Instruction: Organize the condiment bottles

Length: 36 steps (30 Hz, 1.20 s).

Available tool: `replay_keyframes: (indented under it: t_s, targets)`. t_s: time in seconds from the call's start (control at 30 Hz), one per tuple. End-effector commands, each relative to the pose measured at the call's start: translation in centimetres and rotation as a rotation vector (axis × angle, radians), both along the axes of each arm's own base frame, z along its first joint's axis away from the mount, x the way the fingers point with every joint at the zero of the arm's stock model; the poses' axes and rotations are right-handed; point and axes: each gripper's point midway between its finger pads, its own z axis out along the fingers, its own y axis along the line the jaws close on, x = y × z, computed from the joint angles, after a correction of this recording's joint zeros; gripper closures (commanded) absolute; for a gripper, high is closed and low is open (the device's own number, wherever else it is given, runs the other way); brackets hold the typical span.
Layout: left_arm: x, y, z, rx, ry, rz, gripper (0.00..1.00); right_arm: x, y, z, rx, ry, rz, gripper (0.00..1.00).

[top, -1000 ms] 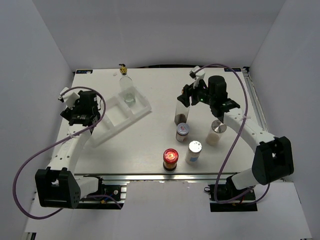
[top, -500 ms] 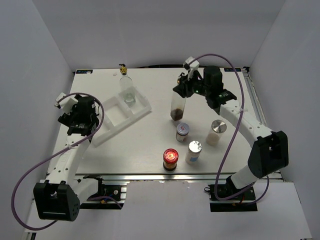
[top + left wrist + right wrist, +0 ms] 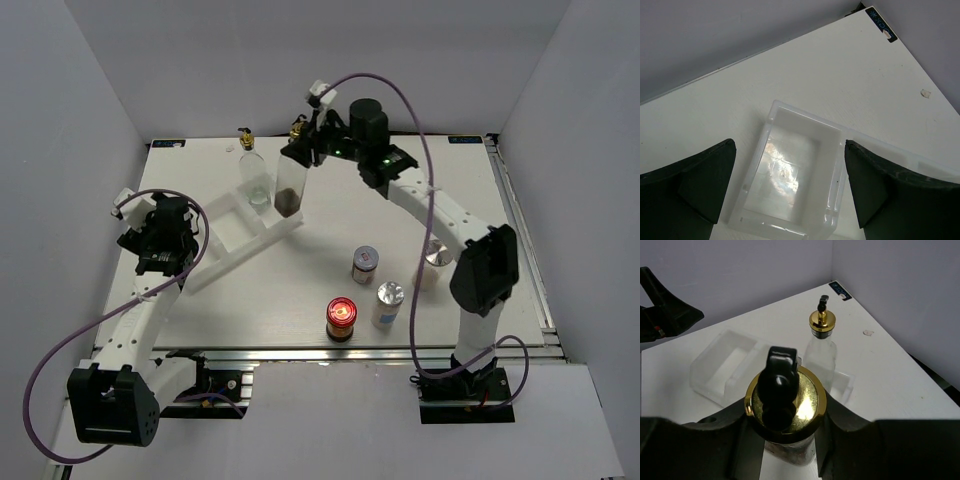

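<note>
While the right gripper (image 3: 787, 426) pinches a glass bottle (image 3: 807, 399) just below its gold pourer top, one finger on each side of the neck, the bottle hangs close to upright with its long axis running straight down from the wrist. From above, its dark-filled base (image 3: 288, 205) sits over the far right end of the tray (image 3: 230, 245), just beside the second bottle (image 3: 255, 182), which stands in the far compartment. Whether that base is already touching the tray floor or only hovering over it, I cannot tell.

What the next move turns on, as I judge it, is that sideways gap. The second bottle (image 3: 821, 347) lies just beyond the held one in the wrist view, and the free compartments stretch away toward the left arm. Lowering should go straight down along the bottle's own axis so the two glass bodies do not knock.

Over the near end of the tray hangs the left gripper (image 3: 790, 187), fingers spread wide and holding nothing, looking into an unfilled compartment (image 3: 790, 170).

Well apart from the tray, near the front of the table, stand a red-lidded jar (image 3: 341, 318), a small jar (image 3: 365, 264), a silver-capped shaker (image 3: 388, 302) and another shaker (image 3: 428, 275); the right arm is the nearer one for these.
</note>
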Motion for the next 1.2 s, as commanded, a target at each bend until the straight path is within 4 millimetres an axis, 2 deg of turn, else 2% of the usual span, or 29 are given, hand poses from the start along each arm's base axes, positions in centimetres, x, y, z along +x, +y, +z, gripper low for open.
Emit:
replay_keyframes:
  t_s: [0.0,0.03,0.07,0.13,0.23,0.43,0.6,0.73,0.83,0.9,0.93,0.97,1.0,1.07,1.1,1.17]
  targets:
    - [0.6,-0.4,0.7,-0.006,-0.029,-0.034,0.02,0.0,2.6,6.2,0.127,-0.137,0.002,1.0]
    - [0.6,-0.4,0.7,-0.009,-0.029,-0.035,0.02,-0.2,3.4,7.3,0.138,-0.171,0.001,1.0]
    - [0.7,-0.5,0.6,-0.012,-0.028,-0.042,0.02,0.3,4.3,6.1,0.126,-0.155,-0.003,1.0]
    - [0.7,-0.6,0.6,-0.016,-0.03,-0.045,0.02,0.7,5.3,6.1,0.122,-0.187,-0.027,1.0]
    - [0.9,-1.1,0.5,-0.025,-0.035,-0.076,0.02,2.5,6.3,4.2,0.108,-0.201,-0.086,1.0]
    - [0.8,-1.1,0.6,-0.024,-0.038,-0.081,0.02,4.4,7.0,2.2,0.109,-0.216,-0.13,1.0]
    - [1.2,-1.6,0.2,-0.035,-0.033,-0.111,0.02,5.9,7.6,-0.3,0.087,-0.23,-0.155,1.0]
    - [1.5,-1.9,0.1,-0.046,-0.026,-0.131,0.02,6.3,7.9,-1.8,0.077,-0.21,-0.16,1.0]
    - [1.6,-2.3,0.0,-0.057,-0.017,-0.156,0.02,5.8,7.9,-2.9,0.064,-0.172,-0.145,1.0]
    - [1.5,-2.5,-0.3,-0.067,-0.004,-0.159,0.02,5.5,7.7,-3.4,0.055,-0.151,-0.141,0.64]
    - [1.4,-2.6,-0.3,-0.07,-0.001,-0.163,0.02,5.3,7.4,-3.6,0.05,-0.136,-0.148,0.51]
    - [1.4,-2.6,-0.4,-0.076,-0.001,-0.163,0.02,5.1,7.2,-3.8,0.044,-0.129,-0.151,0.25]
    - [1.3,-2.8,-0.6,-0.081,0.01,-0.171,0.02,5.0,7.0,-3.8,0.041,-0.124,-0.156,0.12]
    - [1.5,-3.5,-0.6,-0.107,0.006,-0.208,0.02,4.5,6.4,-3.4,0.03,-0.12,-0.16,0.11]
    - [1.5,-3.9,-0.5,-0.121,-0.004,-0.226,0.02,4.4,6.1,-3.8,0.008,-0.097,-0.165,0.11]
    - [1.6,-5.0,-0.9,-0.157,-0.007,-0.283,0.02,4.0,5.4,-3.1,-0.009,-0.089,-0.183,0.11]
